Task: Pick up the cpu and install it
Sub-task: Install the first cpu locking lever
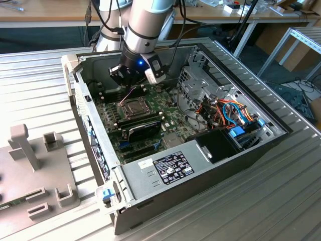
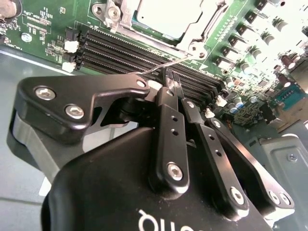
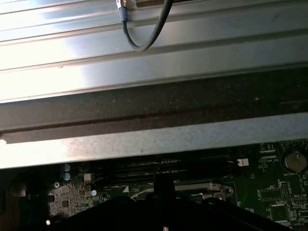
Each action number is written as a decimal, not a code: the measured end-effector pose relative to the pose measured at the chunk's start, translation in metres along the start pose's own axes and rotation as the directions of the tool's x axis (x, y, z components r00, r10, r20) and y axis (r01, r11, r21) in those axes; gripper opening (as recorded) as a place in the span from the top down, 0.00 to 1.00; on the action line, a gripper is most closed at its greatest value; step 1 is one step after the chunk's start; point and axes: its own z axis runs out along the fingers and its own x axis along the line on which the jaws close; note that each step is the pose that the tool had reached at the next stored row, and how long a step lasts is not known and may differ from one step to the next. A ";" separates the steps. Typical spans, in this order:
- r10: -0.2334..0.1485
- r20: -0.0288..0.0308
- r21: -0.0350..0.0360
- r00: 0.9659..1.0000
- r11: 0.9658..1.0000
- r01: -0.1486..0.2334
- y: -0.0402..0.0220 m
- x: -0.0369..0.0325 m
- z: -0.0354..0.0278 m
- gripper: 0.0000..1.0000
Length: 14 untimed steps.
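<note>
Black gripper (image 2: 173, 79) fingers (image 2: 169, 130) sit pressed together in the second wrist view, holding nothing, with the memory slots (image 2: 144, 55) just past their tips. At about one o'clock from those tips, the cpu (image 2: 168, 17) rests in its socket on the green motherboard (image 2: 250, 62), inside the metal frame (image 2: 199, 45). From the exterior view, the gripper (image 1: 131, 76) hangs inside the open computer case (image 1: 220, 150).

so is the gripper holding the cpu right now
No, the gripper fingers are pressed together with nothing between them, and the cpu sits in the socket.
</note>
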 end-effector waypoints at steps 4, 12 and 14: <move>0.000 0.000 0.000 1.000 1.000 0.000 -0.0005 -0.0003 0.0033 0.89; 0.000 0.001 0.006 1.000 1.000 0.000 -0.0002 -0.0055 0.0046 0.89; 0.000 0.001 0.007 1.000 1.000 0.000 0.0000 -0.0070 0.0046 0.89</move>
